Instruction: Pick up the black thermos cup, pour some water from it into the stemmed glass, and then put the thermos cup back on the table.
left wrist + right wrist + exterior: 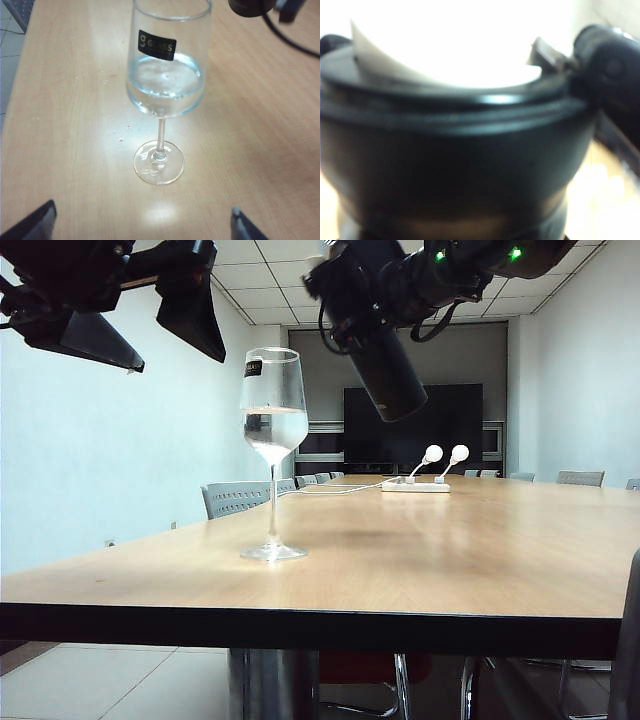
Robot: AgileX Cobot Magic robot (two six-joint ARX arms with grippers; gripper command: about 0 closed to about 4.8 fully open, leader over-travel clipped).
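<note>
The stemmed glass [273,455] is seen standing part-filled near the front of the table [420,560]; its label is legible only in the left wrist view, where the left gripper [142,222] is spread wide and empty. Higher, the black thermos cup [388,375] is held tilted by the right gripper [350,290], its whitish spout [445,65] shown only by the right wrist view.

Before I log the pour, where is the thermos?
In the exterior view the thermos hangs tilted in the right gripper, above the table and right of the glass; the open left gripper hovers opposite.
</note>
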